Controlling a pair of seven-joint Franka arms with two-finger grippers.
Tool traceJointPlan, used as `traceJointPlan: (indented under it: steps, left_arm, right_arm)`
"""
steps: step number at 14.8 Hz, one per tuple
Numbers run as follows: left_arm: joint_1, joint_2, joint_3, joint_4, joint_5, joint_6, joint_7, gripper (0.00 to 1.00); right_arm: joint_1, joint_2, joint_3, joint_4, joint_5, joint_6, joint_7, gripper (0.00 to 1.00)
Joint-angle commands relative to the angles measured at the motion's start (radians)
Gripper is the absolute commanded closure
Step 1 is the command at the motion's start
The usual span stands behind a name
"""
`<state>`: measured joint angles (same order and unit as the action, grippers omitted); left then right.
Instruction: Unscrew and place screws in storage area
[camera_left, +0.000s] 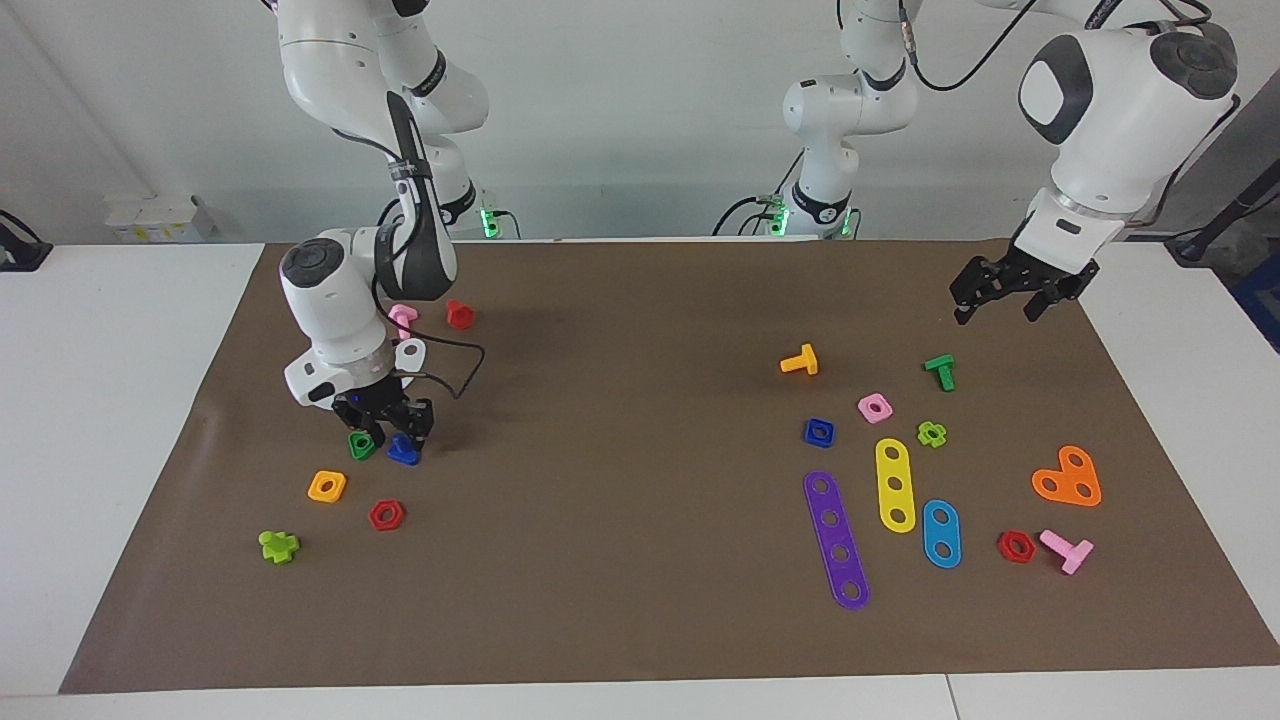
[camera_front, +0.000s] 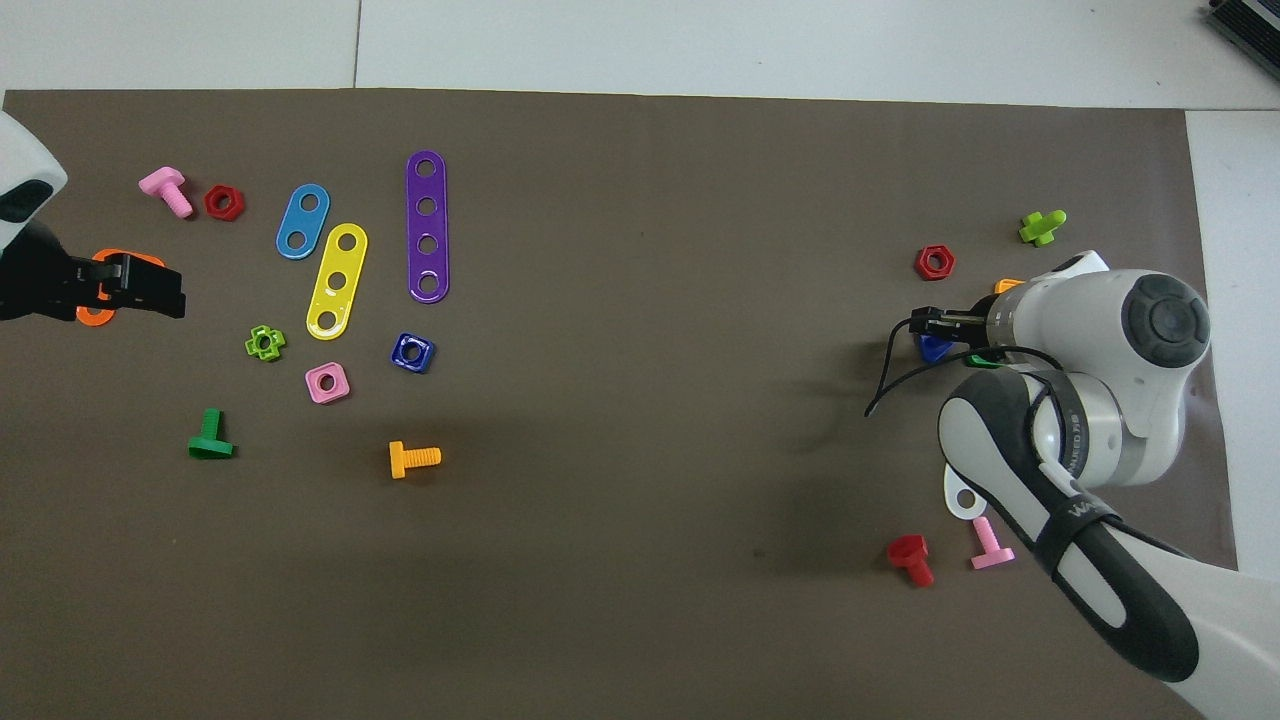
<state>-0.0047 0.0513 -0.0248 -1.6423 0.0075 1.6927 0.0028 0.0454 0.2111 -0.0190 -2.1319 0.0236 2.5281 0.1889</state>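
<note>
Brown paper mat (camera_left: 620, 560) covers most of the white surface (camera_left: 110, 400), leaving bare white strips along each edge but the one nearest the robots. Right tool (camera_left: 385, 432) stands low over the mat at the right arm's end, its fingers parted around the dark-blue screw (camera_left: 404, 452), which lies on the paper just beside a green triangle nut (camera_left: 362, 444); whether the fingertips touch the screw cannot be told. A little farther from the robots lie a yellow square nut (camera_left: 327, 486), a red hexagon nut (camera_left: 386, 515) and a lime bolt (camera_left: 278, 546), the last one nearest the mat's edge. Nearer the robots, a pink bolt (camera_left: 402, 316) and a red bolt (camera_left: 459, 314) lie close to the right arm.

Left tool (camera_left: 1010, 290) waits in the air over the mat's corner at the left arm's end, fingers spread wide and holding nothing. Strips, nuts and bolts crowd that end: a purple strip (camera_left: 836, 540), a yellow strip (camera_left: 894, 484), an orange heart plate (camera_left: 1068, 478) close to the mat's edge.

Between the two clusters the middle of the mat is a broad bare stretch of paper
</note>
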Motion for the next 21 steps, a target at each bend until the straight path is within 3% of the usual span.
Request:
traceJointPlan:
  steps: [1, 7, 11, 21]
  left_arm:
    - [0.008, -0.033, -0.001, -0.039, -0.014, 0.022, -0.006, 0.00]
    - [0.008, -0.033, -0.001, -0.039, -0.014, 0.022, -0.006, 0.00]
    - [0.008, -0.033, -0.001, -0.039, -0.014, 0.022, -0.006, 0.00]
    - [0.008, -0.033, -0.001, -0.039, -0.014, 0.022, -0.006, 0.00]
  right_arm:
    - [-0.018, -0.068, 0.005, 0.100, 0.016, -0.182, 0.012, 0.00]
    - [-0.064, -0.217, -0.001, 0.349, 0.002, -0.687, 0.012, 0.00]
    - [-0.085, -0.233, -0.001, 0.559, 0.001, -0.989, -0.002, 0.00]
    - [-0.072, -0.245, 0.010, 0.550, -0.044, -1.012, -0.042, 0.00]
